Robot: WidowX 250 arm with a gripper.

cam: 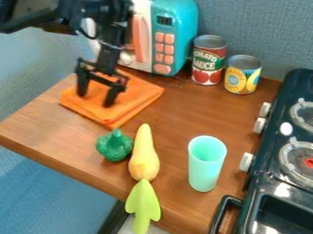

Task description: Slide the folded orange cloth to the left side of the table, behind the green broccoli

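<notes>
Over the folded orange cloth point(137, 93) at the upper left, the gripper point(95, 97) hangs with its two fingers spread apart and nothing between them. Its tips are at or just above the cloth; whether they touch it I cannot tell. In front of the cloth lies a green toy vegetable point(114, 146), and to its right a yellow, pear-shaped toy point(143, 157). A light green leaf-shaped piece point(143, 205) extends from the yellow toy past the table's front edge. A mint green cup point(207, 164) stands upright to the right.
Behind the cloth stands a turquoise and white toy microwave point(174, 39). Two cans, one red point(208, 61) and one yellow point(242, 75), stand beside it at the back. A dark toy stove point(269, 173) with knobs and burners borders the wooden table point(177, 121) on the right.
</notes>
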